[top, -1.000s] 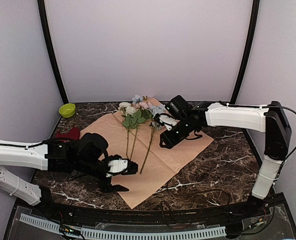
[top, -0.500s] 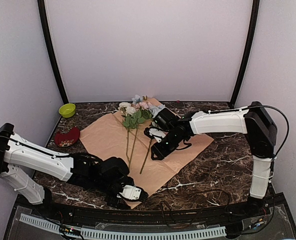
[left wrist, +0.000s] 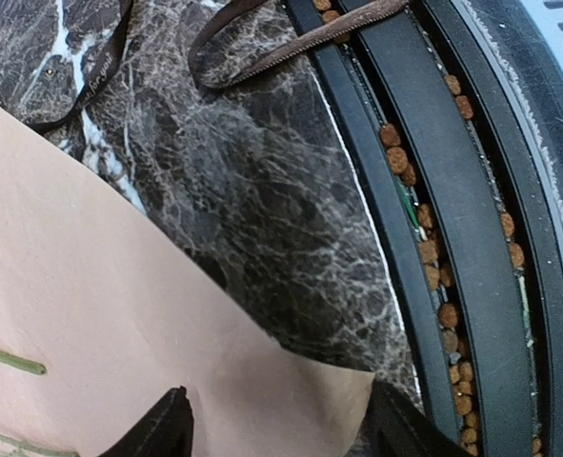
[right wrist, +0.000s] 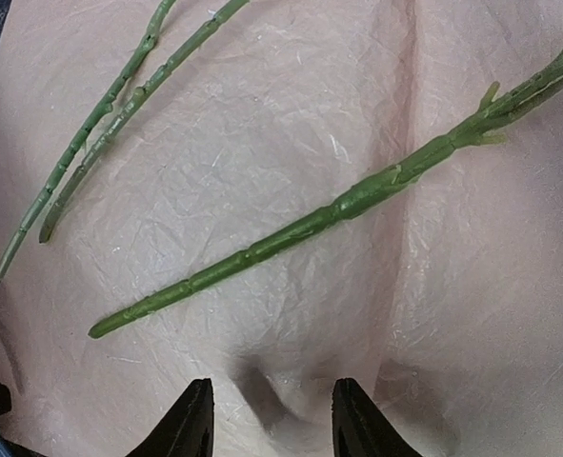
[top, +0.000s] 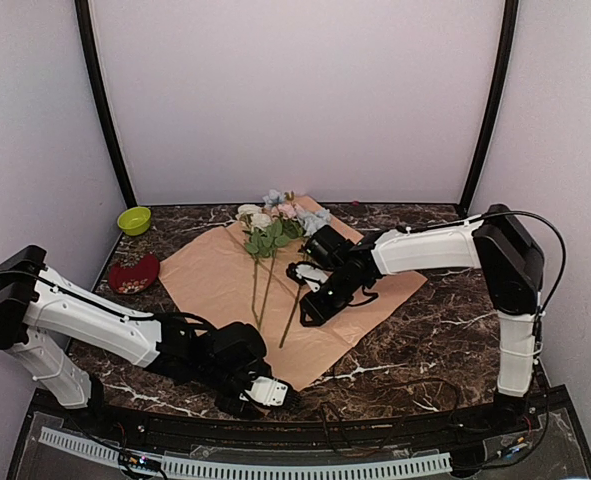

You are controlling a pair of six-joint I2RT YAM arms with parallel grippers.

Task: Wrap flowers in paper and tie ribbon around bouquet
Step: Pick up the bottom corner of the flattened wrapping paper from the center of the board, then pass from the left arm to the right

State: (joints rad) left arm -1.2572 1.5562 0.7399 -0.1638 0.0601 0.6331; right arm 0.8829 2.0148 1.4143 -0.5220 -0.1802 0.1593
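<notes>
Shows paper (top: 225, 275) spread flat on the surface (top: 445, 310), flowers (top: 270, 238) loose along its middle, ribbon (left wrist: 310, 42) untied off its near corner. Shows left tool (left wrist: 276, 424) apart astride that corner, right tool (right wrist: 267, 419) apart on the paper beside the flowers. Seems to leave wrapping and tying undone.

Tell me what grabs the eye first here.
A big peach paper lies spread in the middle, flowers lying on it, heads at its far end. The left gripper straddles its near corner, open; the right gripper sits low over the paper beside a stem.
</notes>
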